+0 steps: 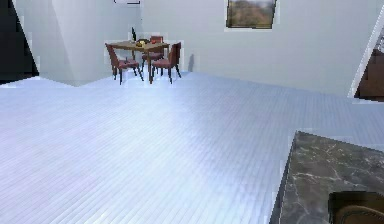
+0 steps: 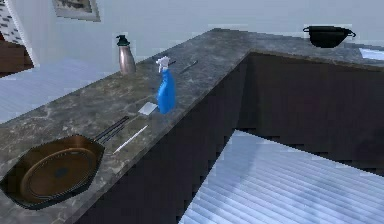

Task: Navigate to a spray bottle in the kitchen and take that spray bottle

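The blue spray bottle (image 2: 165,90) stands upright on the dark stone counter (image 2: 80,110), near its front edge. A brown bottle (image 2: 125,55) stands farther along the counter, and a frying pan (image 2: 50,172) lies at the near end. A black pot (image 2: 329,36) sits on the far counter. In the forward view, a table (image 1: 138,45) with chairs stands by the far wall. I cannot tell the state of the jaws.

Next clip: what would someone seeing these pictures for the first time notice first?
The blue spray bottle stands out, upright near the edge of the dark stone counter in the arm side view, with a brown frying pan lying toward that view's lower left. In the forward view, a wooden dining table with reddish chairs sits far across the pale floor.
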Motion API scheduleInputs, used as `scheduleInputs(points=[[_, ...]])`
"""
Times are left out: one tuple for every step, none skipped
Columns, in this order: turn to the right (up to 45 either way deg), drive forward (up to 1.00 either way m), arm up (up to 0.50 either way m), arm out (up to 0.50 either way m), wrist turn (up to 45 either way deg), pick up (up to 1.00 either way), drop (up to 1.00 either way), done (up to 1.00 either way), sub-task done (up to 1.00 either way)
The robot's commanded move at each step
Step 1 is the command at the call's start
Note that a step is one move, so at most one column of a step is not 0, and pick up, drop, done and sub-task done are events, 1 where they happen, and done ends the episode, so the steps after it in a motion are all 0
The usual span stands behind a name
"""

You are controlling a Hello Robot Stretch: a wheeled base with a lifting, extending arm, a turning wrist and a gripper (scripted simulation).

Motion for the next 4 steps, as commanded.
scheduleInputs(points=[[0.0, 0.0, 0.38, 0.0, 0.0, 0.0, 0.0, 0.0, 0.0], [0.0, 0.0, 0.0, 0.46, 0.0, 0.0, 0.0, 0.0, 0.0], [0.0, 0.0, 0.0, 0.0, 45.0, 0.0, 0.0, 0.0, 0.0], [0.0, 0.0, 0.0, 0.0, 45.0, 0.0, 0.0, 0.0, 0.0]])
